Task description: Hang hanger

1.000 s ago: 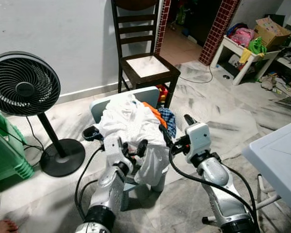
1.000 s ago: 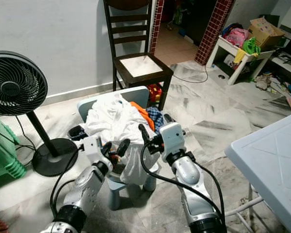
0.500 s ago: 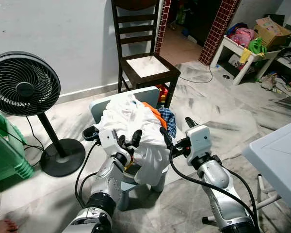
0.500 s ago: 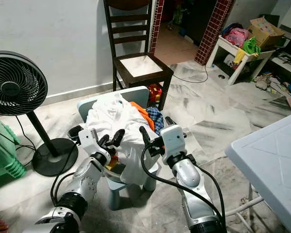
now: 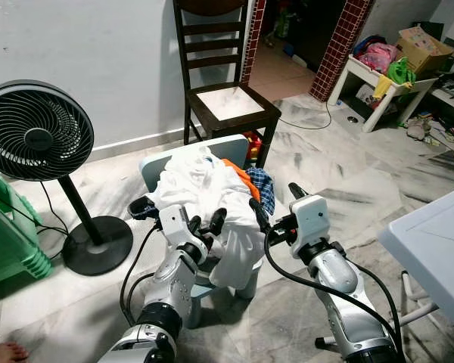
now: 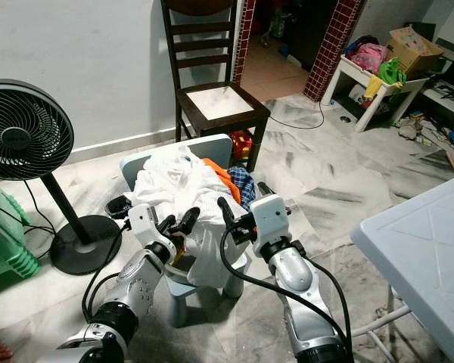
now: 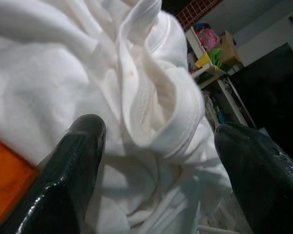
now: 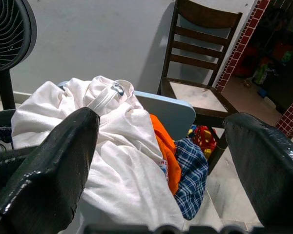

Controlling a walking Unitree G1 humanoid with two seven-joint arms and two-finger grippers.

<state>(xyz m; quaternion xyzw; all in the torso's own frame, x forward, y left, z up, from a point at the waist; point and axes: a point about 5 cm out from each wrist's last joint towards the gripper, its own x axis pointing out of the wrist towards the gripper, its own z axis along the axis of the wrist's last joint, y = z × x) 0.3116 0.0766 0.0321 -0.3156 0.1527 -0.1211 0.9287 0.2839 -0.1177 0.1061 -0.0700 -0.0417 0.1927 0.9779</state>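
Observation:
A heap of clothes lies on a small light-blue chair (image 5: 234,144): a white garment (image 5: 200,185) on top, an orange one (image 5: 238,172) and a blue checked cloth (image 5: 263,187) beside it. A small grey hook-like piece (image 8: 118,88) pokes out at the white garment's top. My left gripper (image 5: 204,221) is open, its fingers (image 7: 73,170) against the front of the white garment (image 7: 53,73), with folds bulging between them. My right gripper (image 5: 272,200) is open just right of the heap, near the checked cloth, holding nothing.
A dark wooden chair (image 5: 231,102) stands behind the heap against the wall. A black floor fan (image 5: 38,140) is on the left, with green plastic furniture (image 5: 4,242) beyond it. A white table (image 5: 435,242) juts in at right. A person's foot (image 5: 4,352) shows bottom left.
My left gripper was already against the white garment and has only shifted slightly lower and to the right. The right arm has stayed still.

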